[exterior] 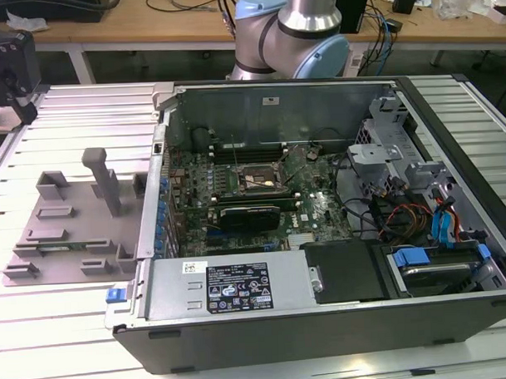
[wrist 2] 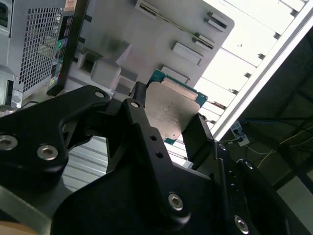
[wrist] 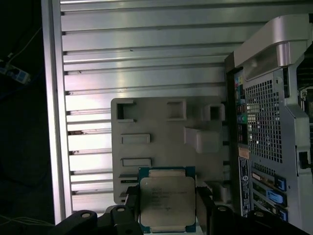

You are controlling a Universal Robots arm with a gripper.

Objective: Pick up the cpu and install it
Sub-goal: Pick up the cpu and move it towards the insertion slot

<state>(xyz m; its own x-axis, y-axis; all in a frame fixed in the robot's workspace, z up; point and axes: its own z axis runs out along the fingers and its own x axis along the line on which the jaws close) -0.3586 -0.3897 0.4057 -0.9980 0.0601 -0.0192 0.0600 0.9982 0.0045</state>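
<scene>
Gripper [wrist: 166, 213] clamps cpu [wrist: 167, 198] | grey tray [wrist: 161, 127] beyond | computer case [wrist: 266, 122] beside

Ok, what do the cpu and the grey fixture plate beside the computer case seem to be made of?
The cpu: top plate with a dull silver sheen, so probably plated metal, on a green rim that looks like circuit board. The grey fixture plate: matte, uniform grey with moulded pockets and posts, so likely plastic, possibly printed.

Open computer case [exterior: 283, 331] on slatted table [exterior: 58, 329]; grey tray [exterior: 71, 222] beside it, arm [exterior: 301, 30] behind
</scene>
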